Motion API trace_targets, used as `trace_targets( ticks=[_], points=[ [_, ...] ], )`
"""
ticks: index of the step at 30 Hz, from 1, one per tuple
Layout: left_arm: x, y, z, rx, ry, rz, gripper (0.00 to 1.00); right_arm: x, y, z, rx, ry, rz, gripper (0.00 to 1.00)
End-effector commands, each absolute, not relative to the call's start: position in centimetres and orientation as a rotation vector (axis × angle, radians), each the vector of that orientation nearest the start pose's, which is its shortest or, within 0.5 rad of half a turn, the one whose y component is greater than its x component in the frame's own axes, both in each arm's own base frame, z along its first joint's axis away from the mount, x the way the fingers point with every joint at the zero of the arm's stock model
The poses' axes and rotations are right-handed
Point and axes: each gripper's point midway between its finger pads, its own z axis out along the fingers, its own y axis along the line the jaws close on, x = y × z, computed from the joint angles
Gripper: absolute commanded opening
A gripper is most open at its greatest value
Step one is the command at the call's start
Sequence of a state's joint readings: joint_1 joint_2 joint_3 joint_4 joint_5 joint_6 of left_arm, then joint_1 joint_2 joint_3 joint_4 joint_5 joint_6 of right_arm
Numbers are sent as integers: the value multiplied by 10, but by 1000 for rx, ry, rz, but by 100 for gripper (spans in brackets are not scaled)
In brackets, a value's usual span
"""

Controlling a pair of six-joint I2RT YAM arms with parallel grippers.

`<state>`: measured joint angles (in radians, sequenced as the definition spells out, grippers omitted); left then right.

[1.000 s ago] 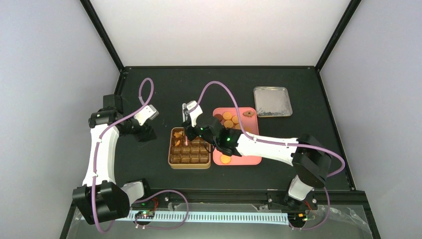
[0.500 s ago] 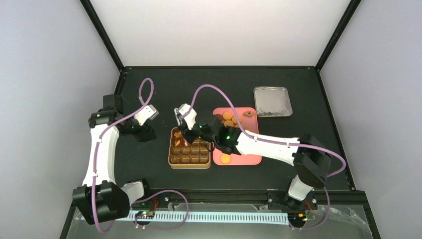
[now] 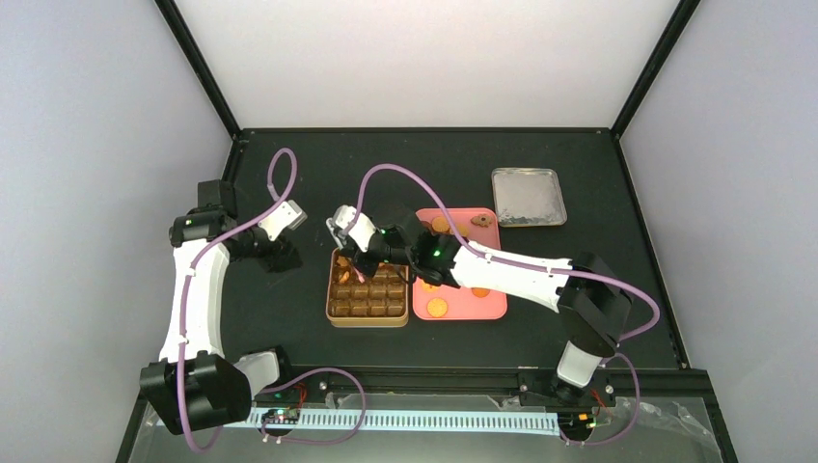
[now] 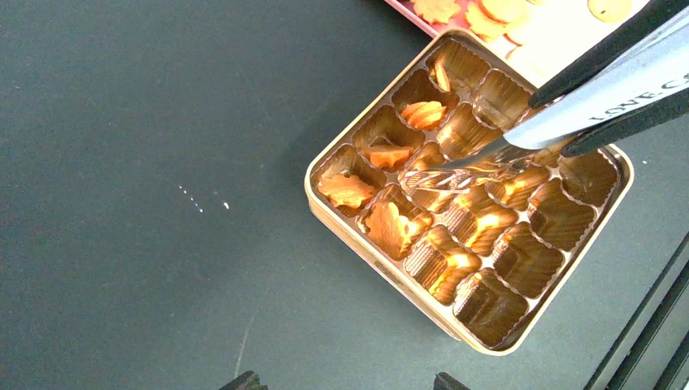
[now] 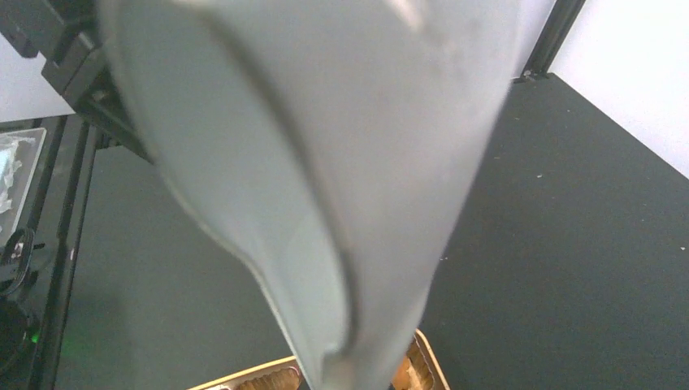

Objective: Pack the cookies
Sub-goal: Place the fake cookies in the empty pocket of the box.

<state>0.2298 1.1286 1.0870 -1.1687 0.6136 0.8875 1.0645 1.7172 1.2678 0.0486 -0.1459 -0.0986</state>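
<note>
Nearby, cookies (image 4: 345,189) lie beside tongs (image 4: 601,97) (clamped in right gripper (image 3: 368,257)).

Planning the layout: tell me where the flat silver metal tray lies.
Top view: the flat silver metal tray lies far right on the black table, its near left corner beside the pink rectangular tray.

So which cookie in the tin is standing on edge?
The cookie in the corner of the tin nearest the pink tray: it shows only a thin edge; the other four lie flatter.
</note>
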Motion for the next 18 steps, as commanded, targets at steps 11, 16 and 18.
trace_targets(
  ticks=[11,16,18],
  points=[
    [249,-41,211,949,2299,-414,56,231,473,238,-1214,1585,785,9],
    [248,-41,211,952,2298,-407,56,231,471,243,-1191,1589,789,24],
    [247,-41,211,955,2298,-409,56,232,469,246,-1174,1593,788,28]
  ],
)
